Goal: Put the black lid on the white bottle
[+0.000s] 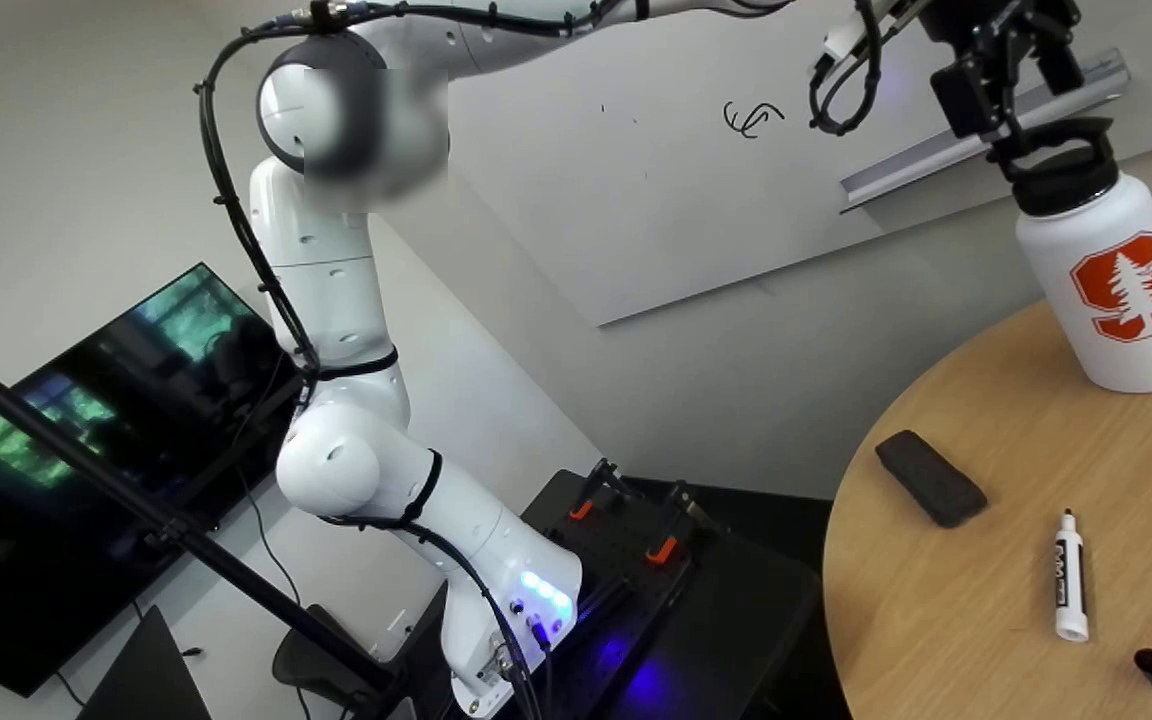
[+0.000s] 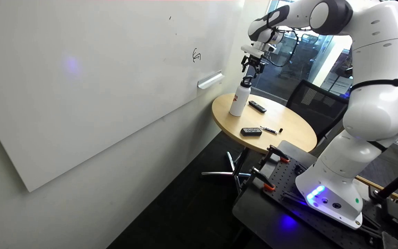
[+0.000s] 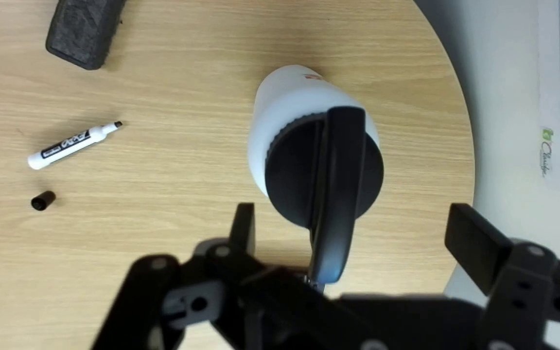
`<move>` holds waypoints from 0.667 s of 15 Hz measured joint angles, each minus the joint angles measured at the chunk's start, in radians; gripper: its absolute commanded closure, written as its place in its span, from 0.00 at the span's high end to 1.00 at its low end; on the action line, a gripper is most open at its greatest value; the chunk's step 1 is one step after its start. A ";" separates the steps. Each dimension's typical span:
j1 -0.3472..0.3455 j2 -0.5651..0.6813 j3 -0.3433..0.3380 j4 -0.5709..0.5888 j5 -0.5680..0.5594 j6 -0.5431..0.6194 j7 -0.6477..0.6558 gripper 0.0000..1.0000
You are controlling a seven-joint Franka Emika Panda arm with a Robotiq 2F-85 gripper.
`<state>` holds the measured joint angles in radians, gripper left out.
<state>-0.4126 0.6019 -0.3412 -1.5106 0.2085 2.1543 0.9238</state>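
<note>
White bottle (image 2: 241, 101), black lid (image 1: 1064, 190) on top

Upright on the worktop (image 1: 936, 610), below the pincer (image 3: 352, 218), fingers (image 3: 245, 228) spread wide. Long axis vertical; loop (image 3: 338, 194) crosswise to that spread. Side: red S (image 1: 1128, 288), white tree. Beyond one finger: marker (image 3: 73, 146), "EXPO". Beyond its opposite: label (image 3: 546, 151), "Claridge".

Whiteboard (image 2: 109, 76) on pale wall (image 2: 116, 190), dark floor (image 2: 174, 214)

Bright; violet glare on whiteboard (image 2: 109, 83); wrist-view hand (image 3: 355, 221) blurred
</note>
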 measured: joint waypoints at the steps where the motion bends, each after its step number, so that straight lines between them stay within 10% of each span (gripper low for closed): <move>1: 0.000 -0.018 -0.003 -0.003 -0.006 -0.011 -0.001 1.00; 10: 0.024 -0.307 -0.009 -0.194 -0.111 -0.143 -0.233 1.00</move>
<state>-0.3887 0.2954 -0.3499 -1.7049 0.0975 2.0115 0.6912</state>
